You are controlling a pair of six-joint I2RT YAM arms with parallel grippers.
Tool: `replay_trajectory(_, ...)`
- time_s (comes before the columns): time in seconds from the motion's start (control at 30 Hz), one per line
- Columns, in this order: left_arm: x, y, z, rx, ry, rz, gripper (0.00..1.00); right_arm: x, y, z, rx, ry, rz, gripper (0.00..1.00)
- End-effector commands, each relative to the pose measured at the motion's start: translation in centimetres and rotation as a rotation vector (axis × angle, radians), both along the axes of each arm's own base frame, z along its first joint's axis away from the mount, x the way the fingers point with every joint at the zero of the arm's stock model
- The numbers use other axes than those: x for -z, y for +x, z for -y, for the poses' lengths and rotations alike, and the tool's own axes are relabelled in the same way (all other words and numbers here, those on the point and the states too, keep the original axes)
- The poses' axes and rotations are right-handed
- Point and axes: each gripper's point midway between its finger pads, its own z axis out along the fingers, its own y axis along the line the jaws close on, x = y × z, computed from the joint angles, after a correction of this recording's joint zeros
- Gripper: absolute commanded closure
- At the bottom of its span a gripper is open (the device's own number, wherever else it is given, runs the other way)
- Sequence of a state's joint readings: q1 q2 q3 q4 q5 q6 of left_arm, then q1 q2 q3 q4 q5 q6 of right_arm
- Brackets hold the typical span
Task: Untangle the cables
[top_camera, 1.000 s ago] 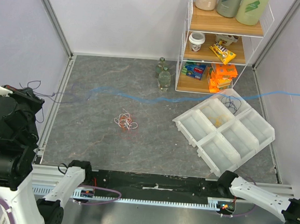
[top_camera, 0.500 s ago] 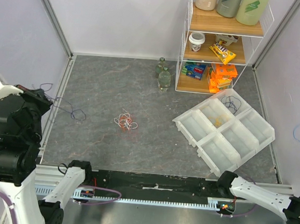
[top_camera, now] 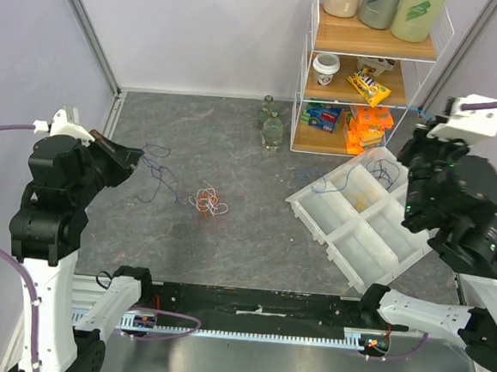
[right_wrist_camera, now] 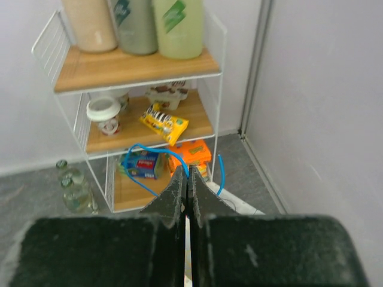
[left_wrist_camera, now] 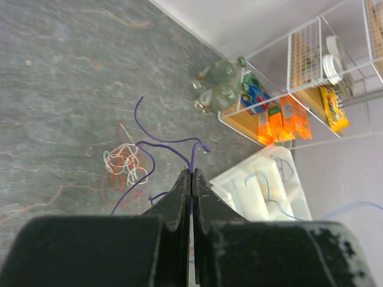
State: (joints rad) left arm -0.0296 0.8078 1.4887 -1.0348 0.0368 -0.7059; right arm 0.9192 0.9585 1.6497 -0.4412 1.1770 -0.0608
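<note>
A small tangle of orange and white cables (top_camera: 208, 202) lies on the grey table, mid-left; it also shows in the left wrist view (left_wrist_camera: 122, 167). My left gripper (top_camera: 139, 155) (left_wrist_camera: 191, 173) is raised to its left, shut on a purple cable (top_camera: 157, 172) (left_wrist_camera: 160, 142) that droops toward the tangle. At the right, my right gripper (top_camera: 413, 146) (right_wrist_camera: 186, 170) is up high, shut on a blue cable (right_wrist_camera: 151, 147) whose loose length trails down over the white tray (top_camera: 324, 185). A dark cable (top_camera: 384, 170) lies in a far tray compartment.
A white compartment tray (top_camera: 418, 218) sits askew at the right. Behind it stands a wire shelf (top_camera: 369, 71) with bottles, a cup and snack packs. Two glass bottles (top_camera: 271, 126) stand beside the shelf. Metal rails border the table.
The blue cable that stretched across the table has gone to the right with my right gripper, which has come into view above the tray. My left gripper has swung right, carrying the purple cable.
</note>
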Motion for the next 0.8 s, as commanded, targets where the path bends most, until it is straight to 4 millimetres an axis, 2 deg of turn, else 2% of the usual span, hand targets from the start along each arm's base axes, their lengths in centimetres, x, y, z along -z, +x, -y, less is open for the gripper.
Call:
replay_trajectory(0.0, -1.6, 0.8, 3.1, 0.149, -0.098, 0.042, 0.98, 2.6, 0.7, -2.8, -0.116, 0.058, -0.024, 1.00)
replay_trajectory(0.17, -1.7, 1.0, 3.7, 0.184, -0.108, 0.047, 0.98, 6.7, 2.4, -5.8, -0.151, 0.002, -0.112, 1.00)
replay_trajectory(0.27, -1.8, 0.9, 3.8, 0.193, -0.110, 0.048, 0.98, 9.3, 2.7, -6.1, -0.136, -0.025, -0.163, 1.00)
replay_trajectory(0.43, -1.9, 0.5, 4.0, 0.202, -0.111, 0.057, 0.98, 12.1, 2.6, -6.6, -0.163, -0.039, -0.213, 1.00)
replay_trajectory(0.57, -1.8, 0.7, 4.4, 0.223, -0.132, 0.048, 0.98, 15.8, 2.6, -8.0, -0.218, -0.032, -0.283, 1.00)
replay_trajectory(0.73, -1.5, 0.7, 6.3, 0.316, -0.206, 0.022, 0.98, 23.1, 2.6, -8.7, -0.213, -0.026, -0.408, 1.00)
replay_trajectory(0.77, -1.4, 0.7, 6.7, 0.336, -0.224, 0.014, 0.98, 25.5, 2.7, -8.6, -0.210, -0.024, -0.456, 1.00)
